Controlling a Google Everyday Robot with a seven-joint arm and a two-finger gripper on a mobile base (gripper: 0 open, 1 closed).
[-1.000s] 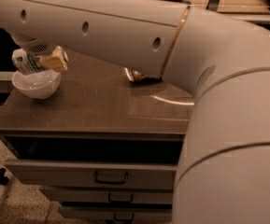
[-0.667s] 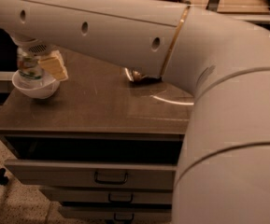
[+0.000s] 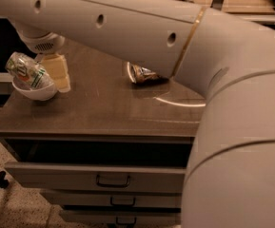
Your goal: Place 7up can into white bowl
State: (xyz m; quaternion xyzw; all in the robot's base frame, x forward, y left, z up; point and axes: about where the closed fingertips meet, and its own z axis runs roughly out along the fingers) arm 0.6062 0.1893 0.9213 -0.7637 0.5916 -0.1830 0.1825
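- My arm [image 3: 232, 127] fills the near right of the view and stretches up and left across the tabletop [image 3: 108, 108]. It has to, because the bowl sits at the far left corner.
- Below the front edge of the tabletop are the drawers [image 3: 94, 177]. They have no part in this job.
- The white bowl [image 3: 38, 92] stands on the tabletop near its left edge.
- The 7up can [image 3: 26, 70] is at the bowl, tilted, with its lower end inside the rim and its upper end leaning out to the left. I judge it sits slanted because the bowl's curved side gives it no flat footing.
- My gripper [image 3: 55, 74] hangs just right of the can, its pale pad reaching down beside the bowl's right rim. It is open and has let the can go.
- If the can's weight is on the bowl, I judge the placing nearly done. The risk is the can tipping out over the left rim.
- Farther back, a foil snack bag [image 3: 144, 73] lies well apart from the bowl, partly hidden behind my arm.
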